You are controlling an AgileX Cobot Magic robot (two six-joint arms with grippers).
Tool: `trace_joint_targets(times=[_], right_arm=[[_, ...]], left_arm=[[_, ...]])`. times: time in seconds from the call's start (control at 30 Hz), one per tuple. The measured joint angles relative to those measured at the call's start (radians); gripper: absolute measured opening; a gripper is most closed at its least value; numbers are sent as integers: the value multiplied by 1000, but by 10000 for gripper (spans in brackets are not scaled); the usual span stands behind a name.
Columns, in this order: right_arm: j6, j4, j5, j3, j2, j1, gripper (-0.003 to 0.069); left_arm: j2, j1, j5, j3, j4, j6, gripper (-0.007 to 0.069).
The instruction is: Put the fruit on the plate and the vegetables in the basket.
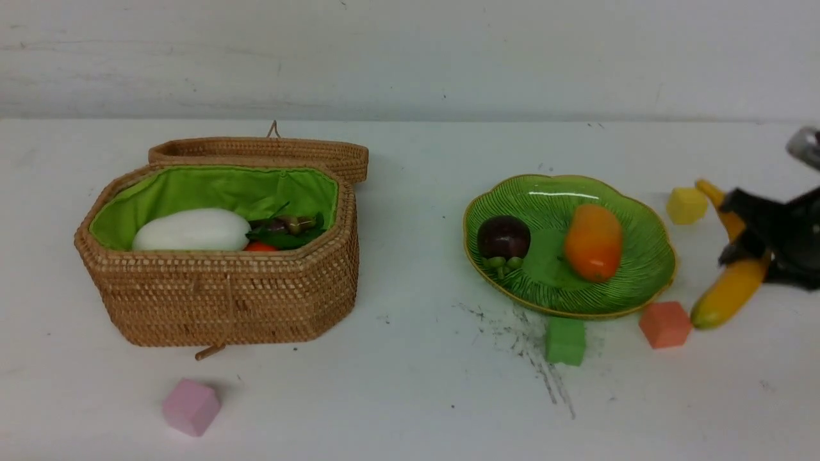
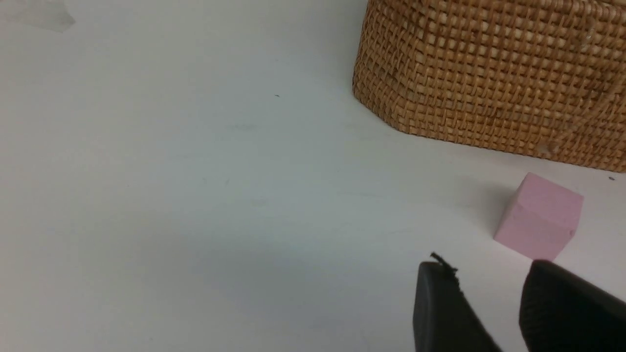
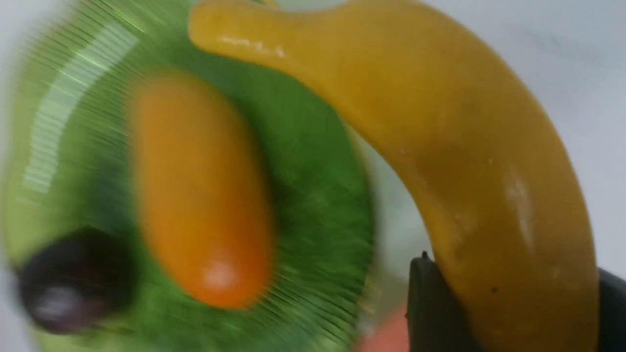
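**Banana gripped, plate and basket part-filled**

Pink cube [image 1: 190, 406] nearest. Basket [image 1: 218, 291], lid open, holds white radish [image 1: 191, 230], carrot [image 1: 261, 246], eggplant [image 1: 288, 224]. Plate [image 1: 640, 282] holds mangosteen [image 1: 503, 237] and mango [image 1: 593, 242]. Right fingers [image 3: 430, 313] clamp banana [image 1: 730, 288] beside plate. Left fingers [image 2: 440, 308] apart, holding nothing, over surface [image 2: 195, 195].

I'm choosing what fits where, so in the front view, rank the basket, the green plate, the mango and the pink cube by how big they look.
Largest to smallest, as they look in the front view:
1. basket
2. green plate
3. mango
4. pink cube

The pink cube lies nearer the camera, so it may be smaller than it looks.
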Motion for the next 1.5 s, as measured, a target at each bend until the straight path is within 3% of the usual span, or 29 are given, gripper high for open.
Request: trace_joint_targets(times=[0.23,0.53,0.7,0.73,0.83,0.97,1.07,1.3,1.5], right_arm=[[-13,36,19,-209,142,87,320],[4,86,40,-287,348,92,321],[-2,103,60,-293,351,92,429],[-14,105,66,-293,350,92,495],[-30,105,93,-293,341,92,595],[-34,104,117,-293,309,92,645],[-34,89,149,-293,269,92,635],[-34,-98,326,-289,82,92,537],[-56,-240,399,-114,-297,92,387]], left_arm=[[0,0,0,0,0,0,239],[0,0,0,0,0,0,239],[0,0,0,0,0,0,239],[0,0,0,0,0,0,239],[0,0,0,0,0,0,239],[0,0,0,0,0,0,239],[0,0,0,0,0,0,239],[0,0,0,0,0,0,239],[0,0,0,0,0,0,239]])
